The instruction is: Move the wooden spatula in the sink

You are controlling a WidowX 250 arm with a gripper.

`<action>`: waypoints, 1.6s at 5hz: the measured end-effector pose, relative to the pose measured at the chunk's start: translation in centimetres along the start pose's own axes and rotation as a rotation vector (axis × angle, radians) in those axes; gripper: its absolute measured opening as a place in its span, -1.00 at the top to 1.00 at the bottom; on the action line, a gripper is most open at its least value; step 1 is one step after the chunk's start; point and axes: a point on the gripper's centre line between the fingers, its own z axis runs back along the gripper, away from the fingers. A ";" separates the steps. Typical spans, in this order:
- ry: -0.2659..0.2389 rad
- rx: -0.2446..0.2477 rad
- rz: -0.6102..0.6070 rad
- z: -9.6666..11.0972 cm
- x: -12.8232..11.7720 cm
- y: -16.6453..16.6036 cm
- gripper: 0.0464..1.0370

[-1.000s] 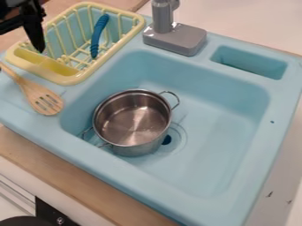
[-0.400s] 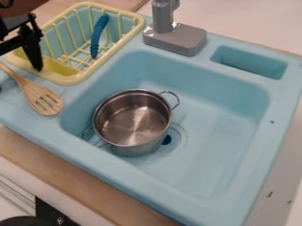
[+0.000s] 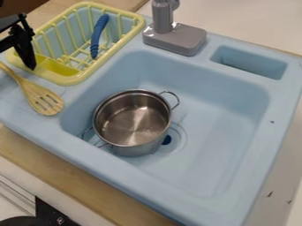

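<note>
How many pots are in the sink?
1. The shiny metal pot sits inside the sink, right next to the dark drain hole.

The pot (image 3: 133,121) sits in the sink (image 3: 227,128) — rack (image 3: 77,78) at upper left, spatula (image 3: 40,96) just below, faucet (image 3: 175,39) at top centre.

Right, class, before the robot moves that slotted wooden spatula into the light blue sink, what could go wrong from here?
The black two-finger gripper is over the edge of the yellow wire dish rack, so it might snag the rack on its way.

The slotted wooden spatula lies flat on the rim of the light blue sink, so a grasp could slip.

The round steel pot stands in the basin; a lowered spatula might knock it.
</note>
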 end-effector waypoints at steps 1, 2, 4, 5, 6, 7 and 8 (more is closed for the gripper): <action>-0.019 0.002 -0.010 -0.2 0.0 0.0 -0.33; -0.029 0.016 -0.031 -0.4 -0.1 -0.2 0.24; -0.032 -0.003 -0.021 -0.7 -0.3 0.4 0.92; -0.028 -0.018 -0.033 -0.7 -0.4 0.4 0.94; -0.021 -0.027 -0.064 -0.4 -0.9 0.4 0.94; 0.044 -0.021 -0.133 0.5 -2.6 0.0 0.94; 0.001 -0.026 -0.236 2.7 -4.3 -1.7 0.94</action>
